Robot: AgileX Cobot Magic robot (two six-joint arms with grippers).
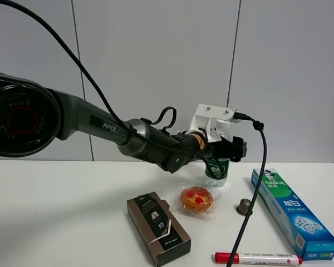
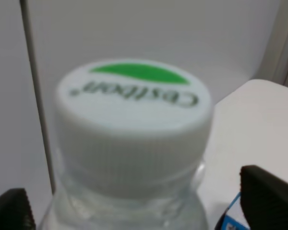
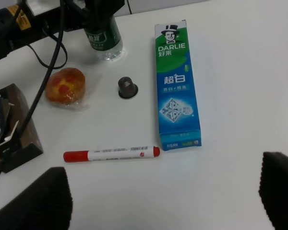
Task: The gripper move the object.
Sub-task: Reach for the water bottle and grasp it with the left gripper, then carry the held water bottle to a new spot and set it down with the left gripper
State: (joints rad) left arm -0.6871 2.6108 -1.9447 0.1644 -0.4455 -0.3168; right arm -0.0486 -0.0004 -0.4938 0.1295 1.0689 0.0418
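Note:
The clear water bottle [image 1: 217, 172] with a dark green label stands upright on the white table [image 1: 55, 217], behind the middle. Its white-green cap [image 2: 134, 110] fills the left wrist view. My left gripper [image 1: 221, 154] reaches across from the left and sits around the bottle's top. Its black fingertips [image 2: 269, 199] stand on either side of the neck with gaps showing, so it is open. The bottle also shows in the right wrist view [image 3: 103, 36]. My right gripper [image 3: 161, 201] is open and empty above the table's front, outside the exterior view.
A blue-green toothpaste box [image 1: 294, 211] lies at the right. A red marker [image 1: 257, 258] lies at the front. A wrapped pastry [image 1: 196, 199], a small dark capsule [image 1: 244, 206] and a dark brown box [image 1: 157, 227] lie near the bottle. A black cable [image 1: 250, 206] hangs past it.

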